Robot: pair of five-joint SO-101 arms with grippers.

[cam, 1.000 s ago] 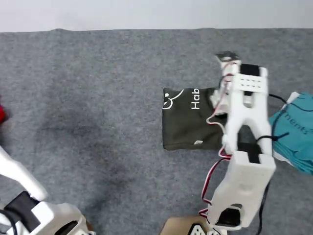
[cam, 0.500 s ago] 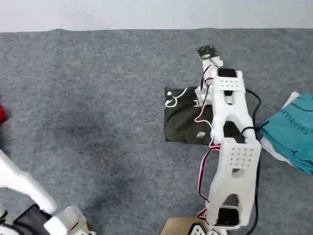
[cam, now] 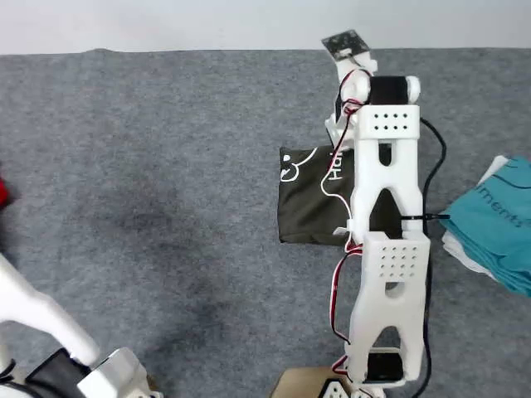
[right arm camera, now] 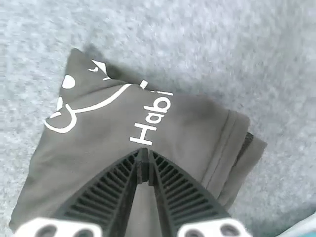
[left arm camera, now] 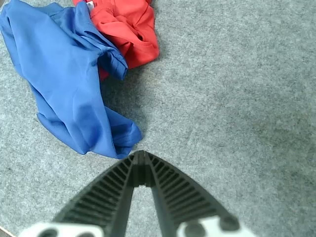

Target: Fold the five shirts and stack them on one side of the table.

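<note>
A dark olive shirt (right arm camera: pixel 113 148) with white print lies folded on the grey table; from above it sits right of centre (cam: pixel 309 203). My right gripper (right arm camera: pixel 143 159) is shut and empty, pointing down over the shirt's middle; whether it touches the cloth I cannot tell. The right arm (cam: pixel 386 174) stretches over the shirt's right half and hides it. A folded teal shirt (cam: pixel 496 220) rests on a white one at the right edge. My left gripper (left arm camera: pixel 142 168) is shut over bare table, just short of a crumpled blue shirt (left arm camera: pixel 69 84) that lies partly over a red shirt (left arm camera: pixel 131 27).
The grey felt table (cam: pixel 166 149) is open through the left and middle. A sliver of red cloth (cam: pixel 2 192) shows at the left edge. The left arm's white link (cam: pixel 41 311) sits at the near left corner. The table's far edge meets a pale wall.
The right arm swung left and reached farther out, from beside the teal stack to over the dark shirt. The left arm rose slightly at the near left corner.
</note>
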